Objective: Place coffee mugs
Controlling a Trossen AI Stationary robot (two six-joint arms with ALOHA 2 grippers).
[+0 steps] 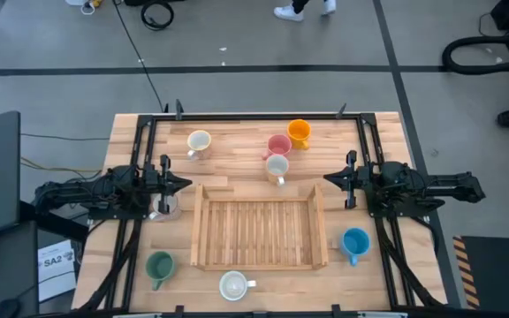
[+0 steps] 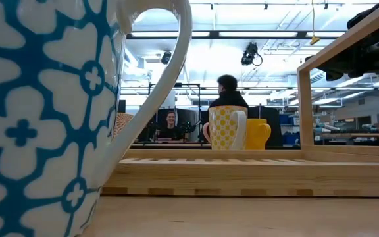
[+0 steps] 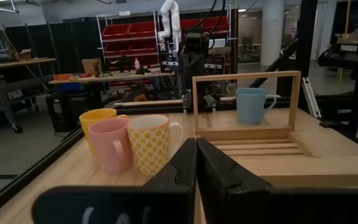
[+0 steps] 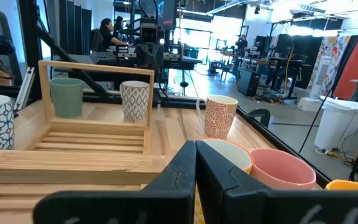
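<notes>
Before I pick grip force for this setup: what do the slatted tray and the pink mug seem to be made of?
The slatted tray looks like light, unpainted wood: pale grain, matte slats and a raised frame. The pink mug looks like glazed ceramic: thick rounded rim and a smooth, softly shiny wall, though coated stoneware or similar can't be ruled out.

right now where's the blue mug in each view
High view: blue mug near the right edge, just right of the wooden tray.
Low view: not visible.
Left wrist view: blue mug beyond the tray's far rail.
Right wrist view: not visible.
Shared landmark: the wooden tray.
</notes>
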